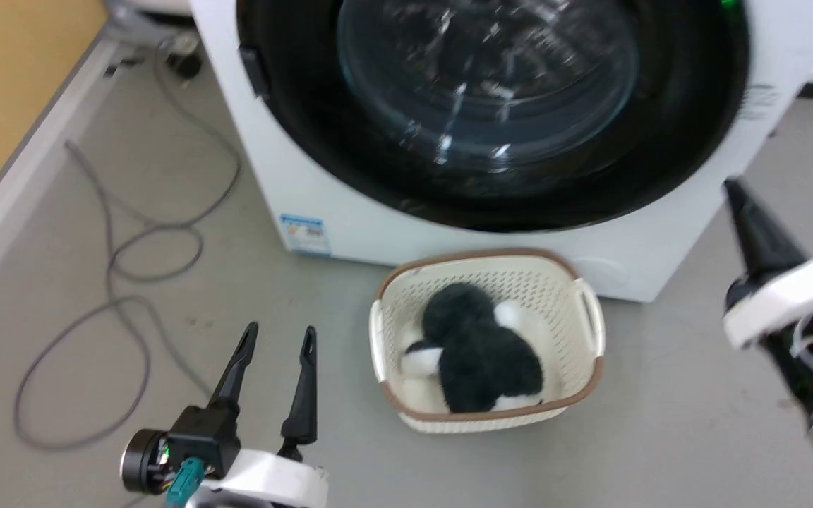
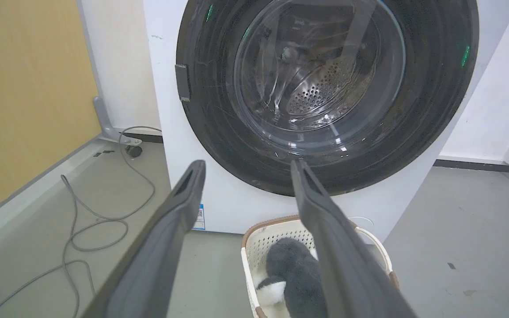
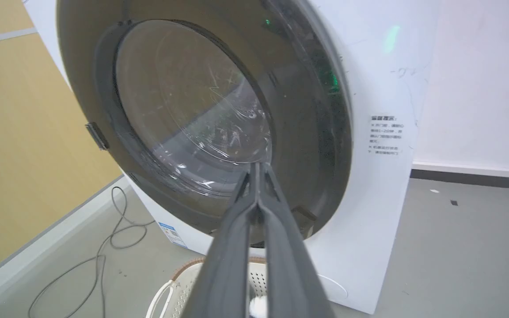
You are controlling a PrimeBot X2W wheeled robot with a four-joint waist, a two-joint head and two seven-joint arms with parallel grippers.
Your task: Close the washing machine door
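Left end effector (image 1: 278, 340) released, fingers spread, low over the smooth grey floor (image 1: 660, 437). Right end effector (image 3: 257, 170) clenched on nothing, tips before the large round glossy black washing machine door (image 1: 491, 92), which lies flat against the big white front-loading washing machine (image 1: 350, 212). On the floor: cream perforated plastic basket (image 1: 593, 321) just before the machine, thin grey cable (image 1: 131, 254) looping left near the yellow wall panel (image 1: 11, 85).
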